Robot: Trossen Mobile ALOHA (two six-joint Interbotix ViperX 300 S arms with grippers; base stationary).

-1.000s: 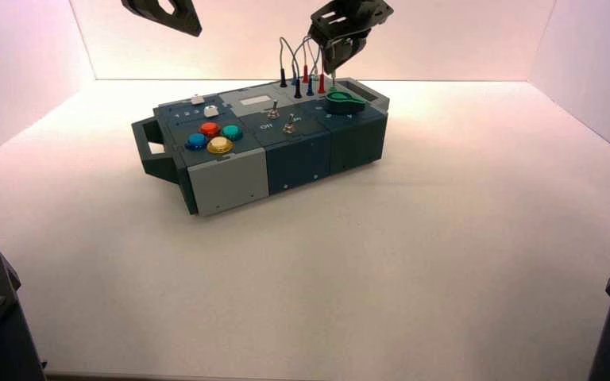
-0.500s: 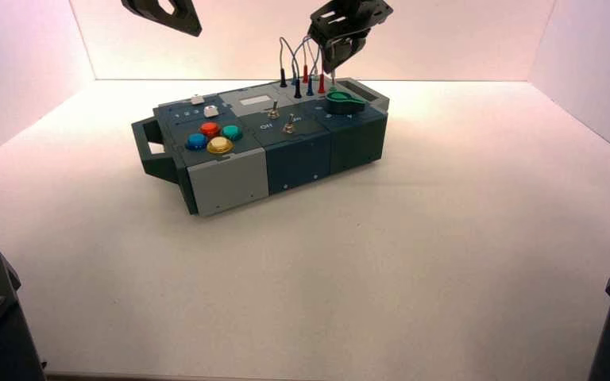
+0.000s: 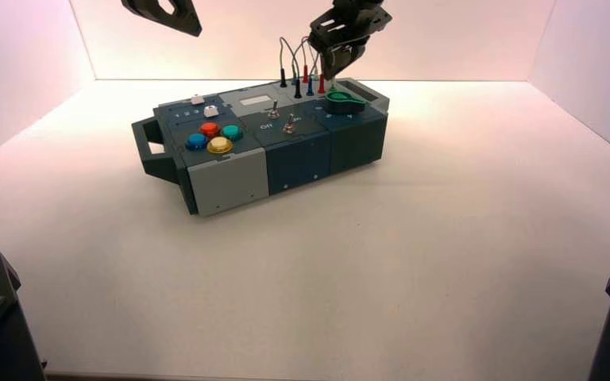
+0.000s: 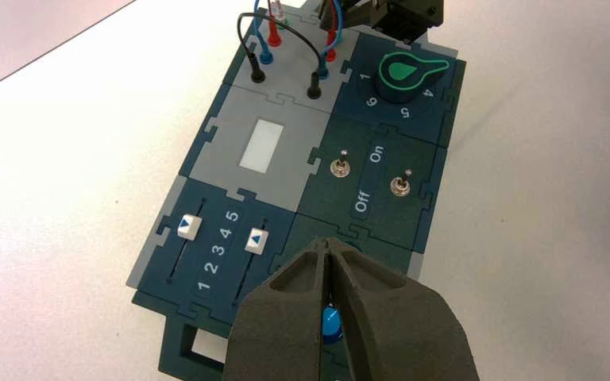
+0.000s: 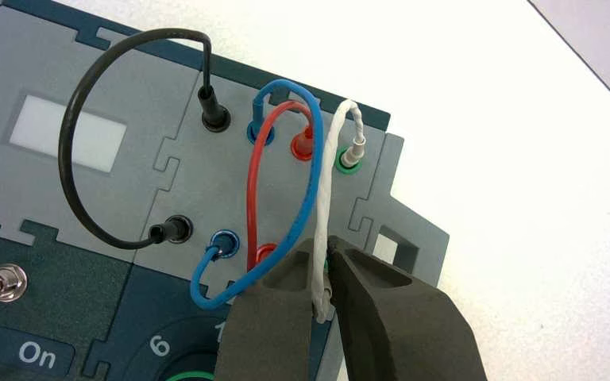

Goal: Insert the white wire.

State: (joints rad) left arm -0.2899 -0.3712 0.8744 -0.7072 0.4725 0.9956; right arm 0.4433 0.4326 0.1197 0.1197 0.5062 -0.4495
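The white wire [image 5: 323, 190] arches from a green-ringed socket [image 5: 348, 165] on the box's grey wire panel [image 5: 206, 182] down between my right gripper's fingers. My right gripper [image 5: 323, 242] is shut on the wire near its free pin plug [image 5: 323, 305], just above the panel beside the lower red plug. A bit of green ring shows at the fingertips. In the high view the right gripper [image 3: 335, 63] hovers over the box's far right corner. My left gripper [image 3: 163, 12] is parked high at the back left, shut and empty [image 4: 327, 248].
Black [image 5: 87, 143], blue [image 5: 310, 198] and red [image 5: 252, 190] wires loop across the same panel. A green knob [image 4: 403, 75], two toggle switches [image 4: 340, 167], two sliders [image 4: 188, 228] and coloured buttons [image 3: 214, 136] cover the rest of the box [image 3: 230, 178].
My right gripper has turned and shifted slightly over the wire panel with the white wire in it. The left arm has not moved.
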